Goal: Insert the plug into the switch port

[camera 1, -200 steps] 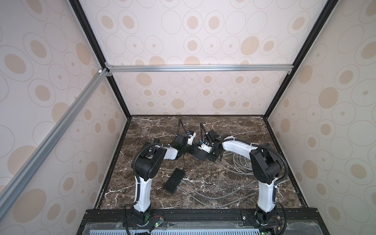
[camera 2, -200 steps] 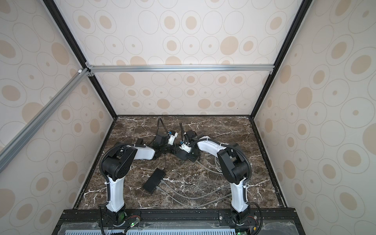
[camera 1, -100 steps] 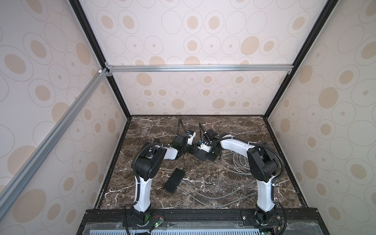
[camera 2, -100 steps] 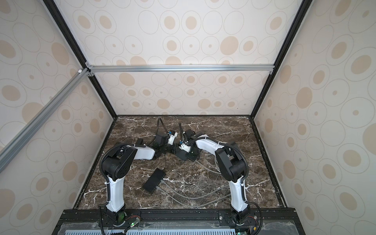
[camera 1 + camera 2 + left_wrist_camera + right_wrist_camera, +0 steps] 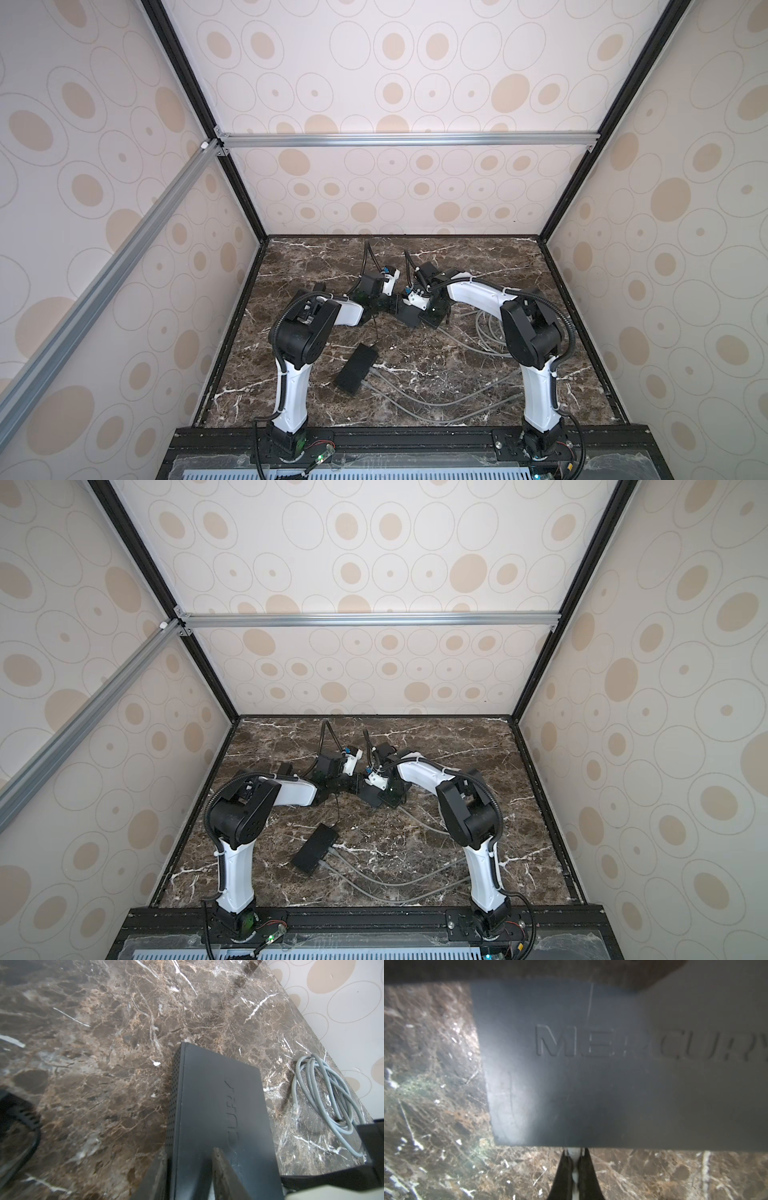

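Note:
The black switch point(image 5: 216, 1097), stamped MERCURY point(image 5: 612, 1084), lies on the marble in the middle of both top views point(image 5: 409, 318) point(image 5: 371, 792). My left gripper point(image 5: 190, 1155) is shut on one end of the switch, one finger on its top face and one against its perforated side. My right gripper point(image 5: 575, 1159) is shut on a pale plug point(image 5: 574, 1152), whose tip meets the switch's long edge. The port itself is hidden under that edge. In a top view the left gripper point(image 5: 392, 311) and right gripper point(image 5: 432, 322) flank the switch.
A second black box point(image 5: 356, 368) with grey cables point(image 5: 436, 401) plugged into it lies nearer the front. A coil of grey cable point(image 5: 324, 1093) with a loose clear plug point(image 5: 296, 1108) sits by the right wall. Patterned walls close in the table.
The right arm has swung a little to the left, toward the switch. The left gripper's fingers have drawn slightly closer together on the switch.

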`<action>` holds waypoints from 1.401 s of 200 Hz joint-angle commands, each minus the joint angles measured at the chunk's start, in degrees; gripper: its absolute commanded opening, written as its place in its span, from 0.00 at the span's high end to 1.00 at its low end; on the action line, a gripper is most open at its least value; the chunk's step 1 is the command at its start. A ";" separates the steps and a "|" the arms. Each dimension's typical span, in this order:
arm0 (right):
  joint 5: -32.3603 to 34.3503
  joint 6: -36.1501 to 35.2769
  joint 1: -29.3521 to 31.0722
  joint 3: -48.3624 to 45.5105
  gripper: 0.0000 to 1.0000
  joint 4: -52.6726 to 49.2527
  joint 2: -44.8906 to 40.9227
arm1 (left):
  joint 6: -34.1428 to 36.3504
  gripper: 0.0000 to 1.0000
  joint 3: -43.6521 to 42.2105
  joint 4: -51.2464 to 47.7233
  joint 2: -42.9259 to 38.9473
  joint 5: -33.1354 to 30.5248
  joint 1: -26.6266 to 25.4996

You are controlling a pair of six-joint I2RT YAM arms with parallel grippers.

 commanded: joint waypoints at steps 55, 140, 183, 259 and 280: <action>-3.93 0.74 0.83 7.28 1.00 14.24 1.87 | 0.49 0.65 1.36 -3.02 1.60 9.95 -4.59; -4.67 2.02 0.80 5.75 1.00 19.81 1.29 | -1.85 0.68 2.63 -2.40 4.58 14.45 -4.96; -4.40 1.99 0.75 6.21 1.00 21.07 1.44 | -0.60 0.69 2.92 -5.02 3.75 12.90 -5.89; -3.21 1.10 0.79 5.75 1.00 22.91 0.27 | -5.00 0.71 -1.03 -2.85 3.30 16.06 -10.11; -3.14 0.61 0.76 5.42 1.00 23.90 -0.37 | -3.97 0.71 0.01 -5.45 3.38 15.48 -10.64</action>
